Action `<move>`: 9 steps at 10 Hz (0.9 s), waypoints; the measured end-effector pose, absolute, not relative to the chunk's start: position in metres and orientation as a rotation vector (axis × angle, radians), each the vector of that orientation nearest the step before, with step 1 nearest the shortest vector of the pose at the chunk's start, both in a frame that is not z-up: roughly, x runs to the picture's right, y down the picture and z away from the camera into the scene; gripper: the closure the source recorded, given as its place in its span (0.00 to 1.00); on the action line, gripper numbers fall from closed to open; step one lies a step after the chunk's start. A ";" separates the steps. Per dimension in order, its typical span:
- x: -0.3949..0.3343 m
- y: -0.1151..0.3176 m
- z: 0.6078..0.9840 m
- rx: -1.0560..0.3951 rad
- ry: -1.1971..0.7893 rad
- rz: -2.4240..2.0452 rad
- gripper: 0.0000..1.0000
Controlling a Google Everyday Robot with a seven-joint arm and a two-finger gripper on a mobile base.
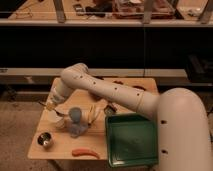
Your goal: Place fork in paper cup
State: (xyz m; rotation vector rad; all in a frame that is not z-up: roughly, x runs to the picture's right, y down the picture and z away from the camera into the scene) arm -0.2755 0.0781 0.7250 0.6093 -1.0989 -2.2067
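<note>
My gripper [52,104] hangs at the left end of the wooden table [60,148], at the tip of the white arm that reaches in from the right. It is just above and to the left of the white paper cup [62,122]. The cup stands upright, to the left of a blue-grey cup [75,121]. A thin dark sliver that may be the fork [59,112] slants from the gripper towards the paper cup's rim. I cannot tell whether it is held.
A yellow banana-like thing [92,113] lies right of the blue-grey cup. A small shiny metal bowl [45,140] sits at the front left. An orange-red item [85,152] lies at the front edge. A green tray [132,140] fills the front right.
</note>
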 end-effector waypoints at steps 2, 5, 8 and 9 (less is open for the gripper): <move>-0.275 0.085 0.727 0.593 -1.106 -2.211 1.00; -0.277 0.093 0.728 0.573 -1.115 -2.222 1.00; -0.274 0.099 0.733 0.543 -1.117 -2.227 1.00; -0.273 0.101 0.735 0.534 -1.117 -2.225 1.00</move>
